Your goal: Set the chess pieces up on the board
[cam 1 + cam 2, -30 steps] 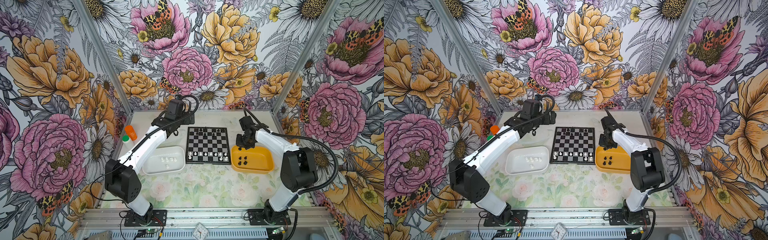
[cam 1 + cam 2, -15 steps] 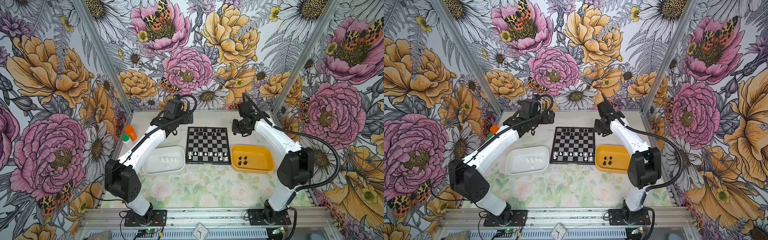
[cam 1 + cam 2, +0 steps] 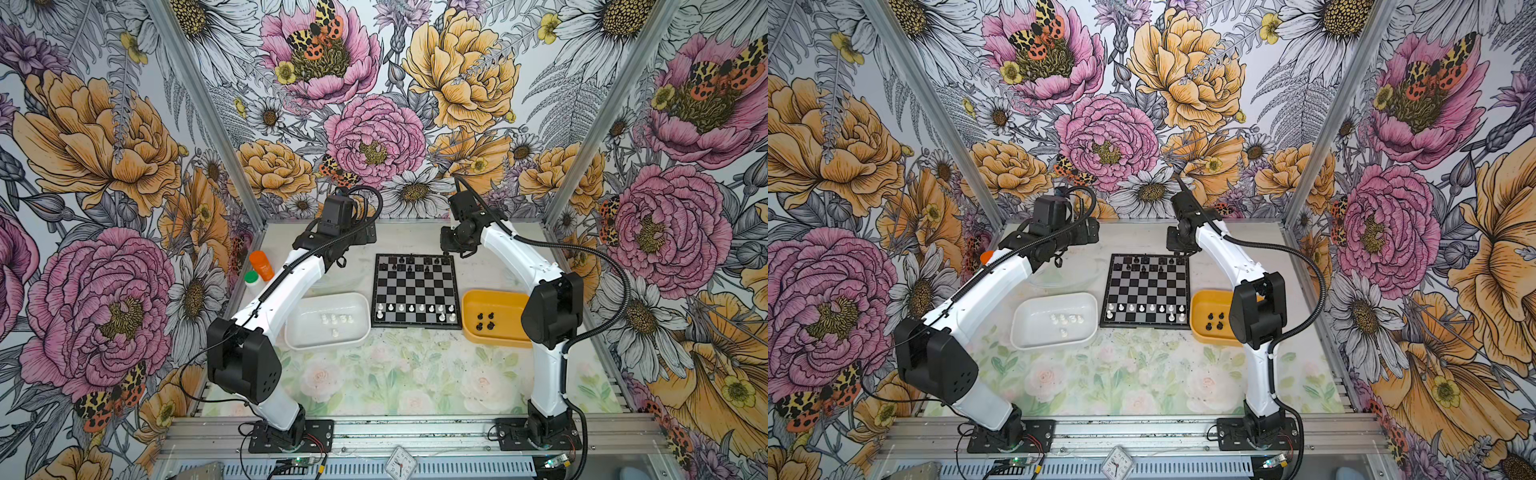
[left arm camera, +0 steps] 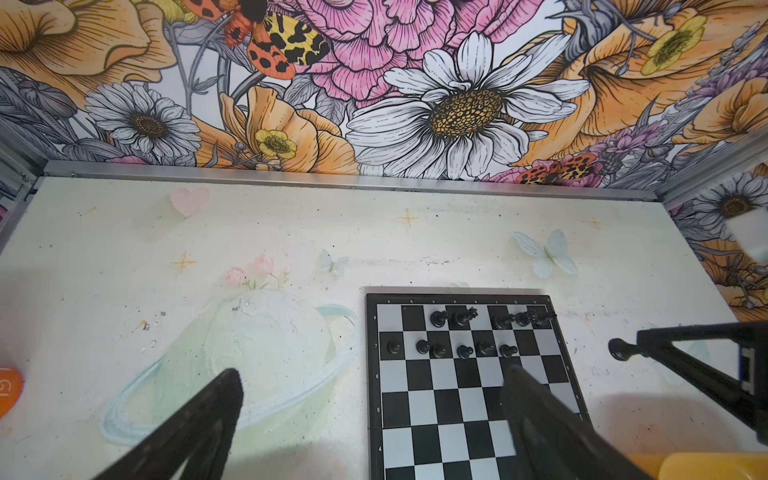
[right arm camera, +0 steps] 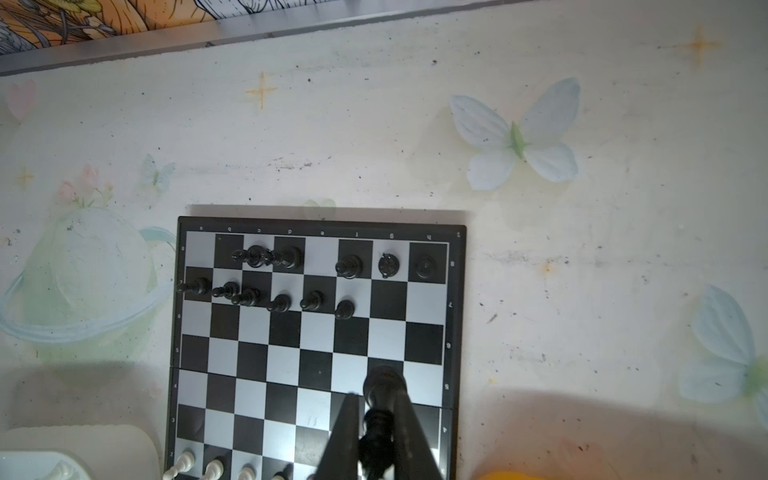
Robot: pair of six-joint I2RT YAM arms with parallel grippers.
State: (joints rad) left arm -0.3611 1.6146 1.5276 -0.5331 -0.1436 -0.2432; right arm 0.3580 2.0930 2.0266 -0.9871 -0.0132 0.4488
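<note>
Nearest me, white chess pieces (image 3: 334, 320) sit in the white tray (image 3: 307, 334) and black chess pieces (image 3: 485, 322) in the yellow tray (image 3: 498, 302), both well behind my fingers. Between the trays lies the board (image 3: 415, 291), white row near, black rows far. My right gripper (image 5: 376, 432) is pinched tight on a black piece (image 5: 382, 390), hanging above the board's right side, the black rows just beyond its fingertips. My left gripper (image 4: 372, 374) is spread wide, holding nothing: one finger (image 4: 536, 415) over the board, the other over bare table.
</note>
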